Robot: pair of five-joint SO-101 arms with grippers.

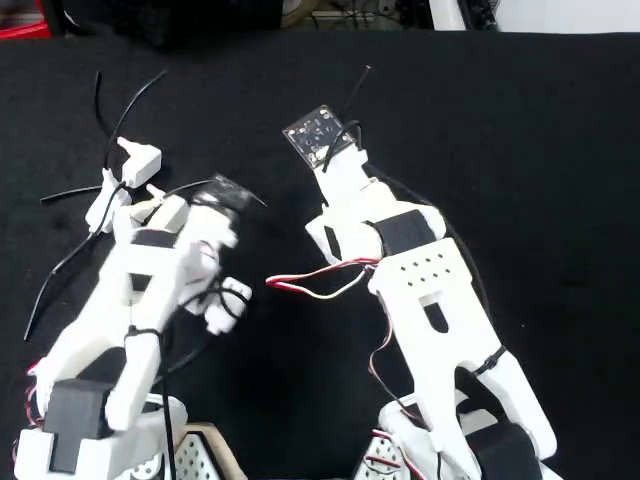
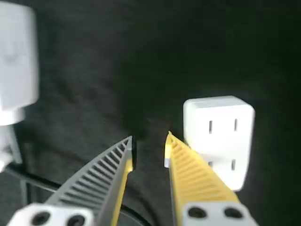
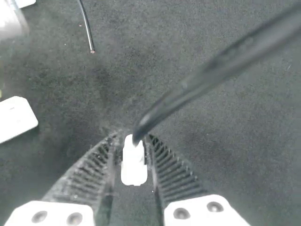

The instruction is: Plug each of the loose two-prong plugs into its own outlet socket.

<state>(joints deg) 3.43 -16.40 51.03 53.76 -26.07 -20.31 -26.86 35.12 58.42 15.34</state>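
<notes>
The right gripper [image 3: 131, 139] is clenched on a small white plug [image 3: 133, 162], which sits upright between its two dark ribbed fingers. A black cable [image 3: 221, 59] rises from the top of the plug and runs off slantwise. In the high view that cable [image 1: 357, 88] sticks out past the right arm's wrist, over the middle of the black surface [image 1: 520, 150].

The left gripper [image 2: 148, 141] is parted by a narrow gap, one finger grey and one yellow, with nothing between them. It hangs just beside a white outlet block [image 2: 218, 134] lying on the surface, whose face shows two pairs of slots. The yellow finger crosses in front of the block's near edge; whether they touch cannot be told. A second white block [image 2: 16, 61] lies well off to the other side of the gripper.

In the high view two white blocks [image 1: 140, 157] lie among thin black wires [image 1: 120, 115] by the left arm's far end.
</notes>
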